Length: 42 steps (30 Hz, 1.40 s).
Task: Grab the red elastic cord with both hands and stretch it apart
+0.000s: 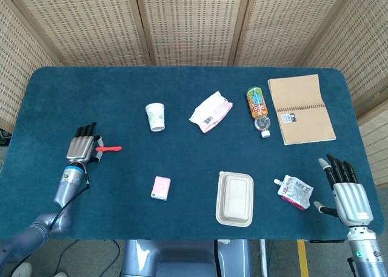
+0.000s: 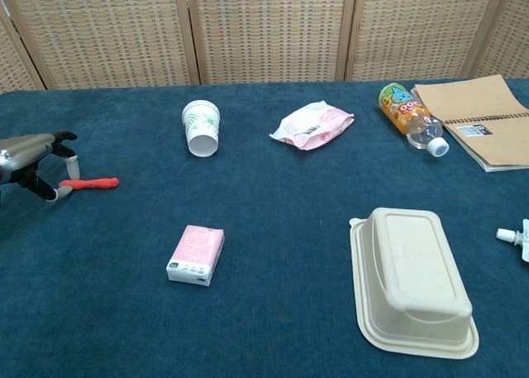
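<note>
The red elastic cord (image 1: pixel 110 148) (image 2: pixel 89 182) lies flat on the blue table, far left. My left hand (image 1: pixel 82 146) (image 2: pixel 35 157) is just left of it, palm down. Its fingertips (image 2: pixel 73 168) are spread on either side of the cord's left end and do not grip it. Far across the table, my right hand (image 1: pixel 347 191) sits open at the front right corner with its fingers stretched out, holding nothing. It shows only in the head view.
A paper cup (image 1: pixel 156 116), a pink packet (image 1: pixel 210 111), a bottle (image 1: pixel 258 110) and a notebook (image 1: pixel 301 108) lie along the back half. A pink tissue pack (image 1: pixel 160 188), a beige lidded box (image 1: pixel 235 198) and a drink pouch (image 1: pixel 295 192) lie nearer the front.
</note>
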{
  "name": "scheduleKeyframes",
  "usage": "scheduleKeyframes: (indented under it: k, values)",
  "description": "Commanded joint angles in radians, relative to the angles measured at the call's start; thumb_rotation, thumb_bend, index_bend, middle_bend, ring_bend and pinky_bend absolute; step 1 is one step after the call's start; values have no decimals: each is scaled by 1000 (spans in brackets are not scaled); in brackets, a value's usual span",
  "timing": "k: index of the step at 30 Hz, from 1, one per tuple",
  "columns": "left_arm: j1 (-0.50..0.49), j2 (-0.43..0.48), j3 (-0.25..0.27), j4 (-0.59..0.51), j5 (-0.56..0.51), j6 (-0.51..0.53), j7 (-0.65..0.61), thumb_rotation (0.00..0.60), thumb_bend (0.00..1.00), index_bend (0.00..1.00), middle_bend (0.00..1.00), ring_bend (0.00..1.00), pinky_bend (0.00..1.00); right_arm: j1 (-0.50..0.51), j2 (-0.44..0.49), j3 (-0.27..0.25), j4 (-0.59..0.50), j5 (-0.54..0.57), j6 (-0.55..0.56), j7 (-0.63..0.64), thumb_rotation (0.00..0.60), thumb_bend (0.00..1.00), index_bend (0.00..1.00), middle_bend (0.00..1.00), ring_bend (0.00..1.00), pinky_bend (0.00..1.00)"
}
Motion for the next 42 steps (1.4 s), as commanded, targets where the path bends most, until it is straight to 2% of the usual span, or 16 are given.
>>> scheduleKeyframes:
  k: [1, 8, 14, 18, 21, 27, 31, 37, 39, 42]
  values:
    - [2, -6, 0, 8, 8, 8, -12, 600, 429, 568, 0, 0, 0, 0, 1, 0, 0, -1, 1, 2, 600, 0, 0, 0, 0, 0]
    - [14, 6, -2, -10, 28, 37, -41, 600, 435, 627, 0, 0, 0, 0, 1, -2, 1, 1, -2, 5, 600, 0, 0, 0, 0, 0]
    - [31, 54, -12, -97, 35, 50, -91, 600, 441, 667, 0, 0, 0, 1, 0, -2, 1, 1, -2, 5, 600, 0, 0, 0, 0, 0]
    - [55, 122, -31, -235, 72, 70, -257, 600, 441, 679, 0, 0, 0, 1, -1, -3, 0, 1, -3, 4, 600, 0, 0, 0, 0, 0]
    - [71, 180, -34, -343, 140, 88, -441, 600, 441, 683, 0, 0, 0, 2, -1, -2, -2, 1, -3, 1, 600, 0, 0, 0, 0, 0]
    - [67, 229, -27, -471, 277, 156, -684, 600, 440, 693, 0, 0, 0, 20, 9, 2, 2, -15, -15, -16, 600, 0, 0, 0, 0, 0]
    - [28, 189, -41, -480, 312, 178, -743, 600, 440, 695, 0, 0, 0, 63, 47, 16, -29, -37, -59, 38, 600, 0, 0, 0, 0, 0]
    - [-69, 110, -77, -514, 290, 112, -760, 600, 439, 696, 0, 0, 0, 151, 141, 55, -142, -14, -189, 254, 600, 1, 15, 0, 0, 0]
    - [-102, 72, -92, -510, 272, 94, -742, 600, 440, 697, 0, 0, 0, 176, 159, 78, -168, -5, -209, 308, 600, 17, 66, 0, 0, 0]
    - [-143, 21, -113, -501, 244, 73, -725, 600, 440, 699, 0, 0, 0, 211, 184, 101, -208, 5, -244, 361, 600, 66, 202, 0, 0, 0]
